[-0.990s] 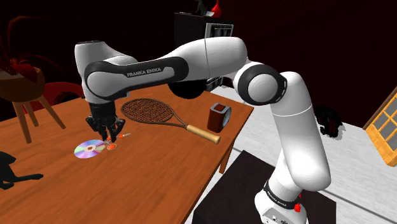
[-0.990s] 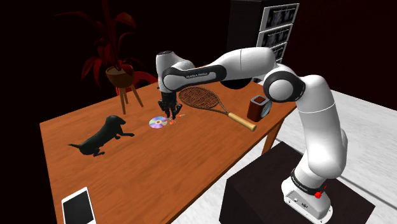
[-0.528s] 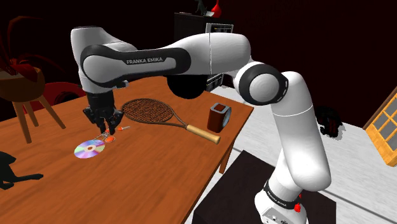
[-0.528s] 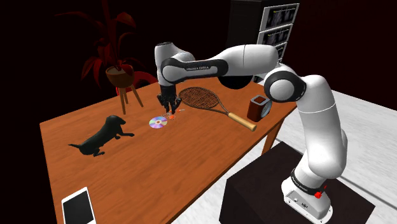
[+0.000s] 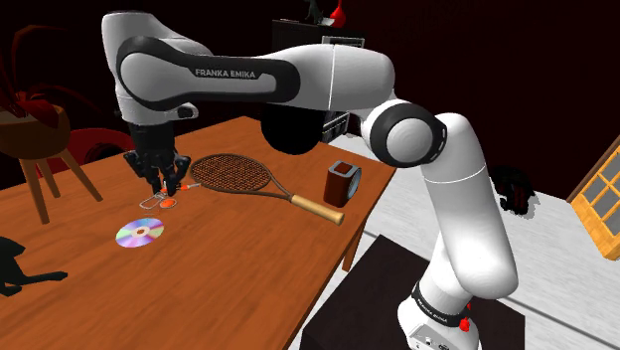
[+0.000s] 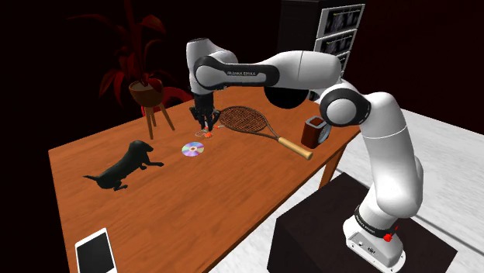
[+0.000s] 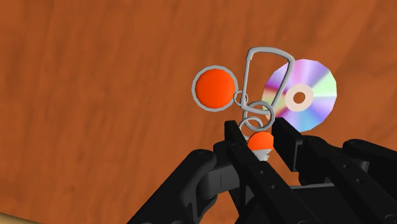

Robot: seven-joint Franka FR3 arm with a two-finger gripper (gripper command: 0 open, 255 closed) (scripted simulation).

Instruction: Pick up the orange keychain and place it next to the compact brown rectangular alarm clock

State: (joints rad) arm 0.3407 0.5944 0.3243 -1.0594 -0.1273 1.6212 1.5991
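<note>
The orange keychain [image 7: 215, 88] is pinched in the black gripper [image 7: 262, 137]. Its two fingers are pressed onto a small orange bead, and the round orange tag, the silver rings and the clip are left dangling in front. A second ago the keychain was lying on the wooden table [image 7: 95, 95], just beside the shiny disc [image 7: 299, 95]. Now it has been lifted clear, and the disc is seen below it on the table. So the picking-up part can be judged done, and the carrying part is left. In the shoulder view the keychain is held in the air near the round head of the racket [image 5: 233, 174]. Farther off, near the table's corner and past the racket's handle, the brown alarm clock [image 5: 343, 182] is found, well apart from the keychain. The racket lies between them, so it will likely have to be crossed over. Most of the bead is hidden by the fingers, so how firmly it is held cannot be told. The clock's face cannot be made out. The black dog figure [image 6: 124, 164] is cut off at the shoulder view's left edge.
</note>
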